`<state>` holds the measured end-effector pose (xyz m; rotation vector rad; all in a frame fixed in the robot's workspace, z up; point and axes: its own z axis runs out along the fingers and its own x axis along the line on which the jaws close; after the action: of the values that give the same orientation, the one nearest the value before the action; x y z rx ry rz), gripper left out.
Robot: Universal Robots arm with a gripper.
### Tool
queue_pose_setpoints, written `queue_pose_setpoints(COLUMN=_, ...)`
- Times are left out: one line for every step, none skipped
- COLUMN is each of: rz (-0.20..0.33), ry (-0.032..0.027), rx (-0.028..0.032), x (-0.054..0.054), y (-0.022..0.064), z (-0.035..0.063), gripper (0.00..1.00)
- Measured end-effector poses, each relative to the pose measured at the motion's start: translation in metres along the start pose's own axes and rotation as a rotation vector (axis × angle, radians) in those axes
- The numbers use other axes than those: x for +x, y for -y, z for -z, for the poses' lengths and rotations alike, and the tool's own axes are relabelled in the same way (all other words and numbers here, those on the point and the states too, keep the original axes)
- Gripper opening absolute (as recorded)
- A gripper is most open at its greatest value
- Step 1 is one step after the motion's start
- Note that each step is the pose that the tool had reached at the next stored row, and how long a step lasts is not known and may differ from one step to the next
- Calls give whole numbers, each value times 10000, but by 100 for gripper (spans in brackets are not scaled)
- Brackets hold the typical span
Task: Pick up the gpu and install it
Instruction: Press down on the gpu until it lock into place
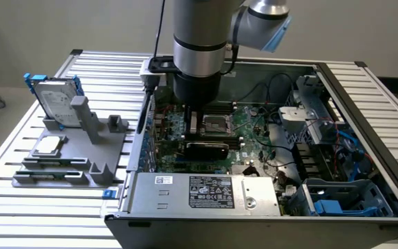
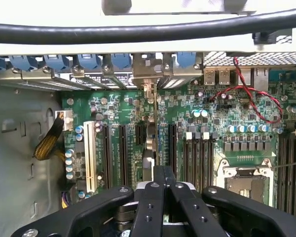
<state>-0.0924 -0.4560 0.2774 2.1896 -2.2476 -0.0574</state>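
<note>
In the middle of the exterior view, the robot arm reaches straight down into an open computer case [image 1: 365, 104] that lies on a slatted metal table [image 1: 47, 218]. The gripper [image 1: 197, 122] hangs low over the green motherboard [image 1: 258, 120], just beside the square processor socket [image 1: 217, 123].

The gpu [image 1: 206, 149] sits directly below the gripper, inside the case, with its glossy black rounded cover showing towards the camera. It stands between the socket and the silver power supply [image 1: 206, 192] at the lower middle of the frame.

In the wrist view the gripper [image 2: 164, 174] has its two black fingers [image 2: 154, 197] pressed together with no gap showing. The gpu [image 2: 149, 148] appears there edge-on as a slim strip running among the long card slots, its near end passing under the fingertips. Whether the fingers touch it cannot be told. The socket [image 2: 246, 183] lies off to one side, with a red wire [image 2: 256, 96] looping over the board.

At the exterior view's left, outside the case, a grey holder [image 1: 81, 155] carries an upright silver hard drive [image 1: 55, 98] with blue clips and a small square chip [image 1: 50, 146].
</note>
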Motion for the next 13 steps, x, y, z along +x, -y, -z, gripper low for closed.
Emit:
queue_pose_setpoints(rz=31, ry=14, rx=-1, x=1, y=-2, z=-6, gripper=11)
queue_pose_setpoints(rz=60, ry=22, rx=-2, x=1, y=-3, z=-10, gripper=11)
queue_pose_setpoints(rz=82, ry=30, rx=-2, x=0, y=-4, z=-16, gripper=11)
queue_pose_setpoints(rz=99, ry=35, rx=-2, x=0, y=-7, z=-22, gripper=11)
queue_pose_setpoints(rz=117, ry=41, rx=-2, x=1, y=-11, z=-30, gripper=11)
queue_pose_setpoints(rz=134, ry=46, rx=-1, x=1, y=-16, z=-40, gripper=11)
queue_pose_setpoints(rz=151, ry=50, rx=0, x=2, y=-20, z=-49, gripper=11)
queue_pose_setpoints(rz=167, ry=50, rx=0, x=2, y=-22, z=-56, gripper=11)
queue_pose_setpoints(rz=181, ry=52, rx=0, x=2, y=-22, z=-62, gripper=11)
queue_pose_setpoints(rz=193, ry=50, rx=-2, x=3, y=-23, z=-66, gripper=11)
queue_pose_setpoints(rz=203, ry=51, rx=-2, x=3, y=-23, z=-70, gripper=11)
queue_pose_setpoints(rz=211, ry=49, rx=-4, x=3, y=-24, z=-73, gripper=11)
queue_pose_setpoints(rz=218, ry=50, rx=-4, x=3, y=-24, z=-79, gripper=11)
